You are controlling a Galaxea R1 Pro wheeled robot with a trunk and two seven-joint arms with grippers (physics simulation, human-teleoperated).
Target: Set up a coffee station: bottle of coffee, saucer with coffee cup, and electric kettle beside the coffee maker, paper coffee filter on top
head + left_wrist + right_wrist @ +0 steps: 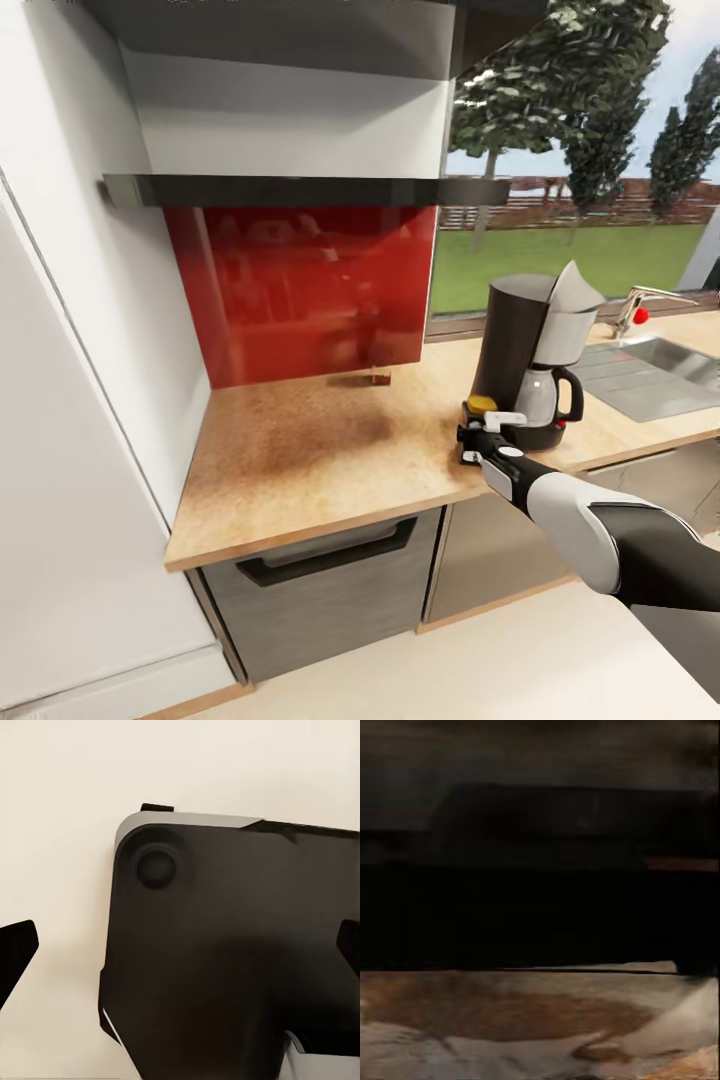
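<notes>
Kitchen countertop [320,450]: right fingers [478,432] pinching bottle of coffee [481,406] beside coffee maker [530,350].

Right arm stretches forward and low, wrist level, its gripper [478,432] down at counter height, fingers closed around something yellow-capped.

Coffee maker [520,350]: black body, silver-white housing, steel-look carafe, red switch. White filter [575,290] on top. Bottle [481,407]: yellow cap. Countertop [330,450]: light speckled wood, brown blotch. Backsplash [300,290] glossy red. Shelf [300,190] black. Cabinets [320,590] dark grey.
</notes>
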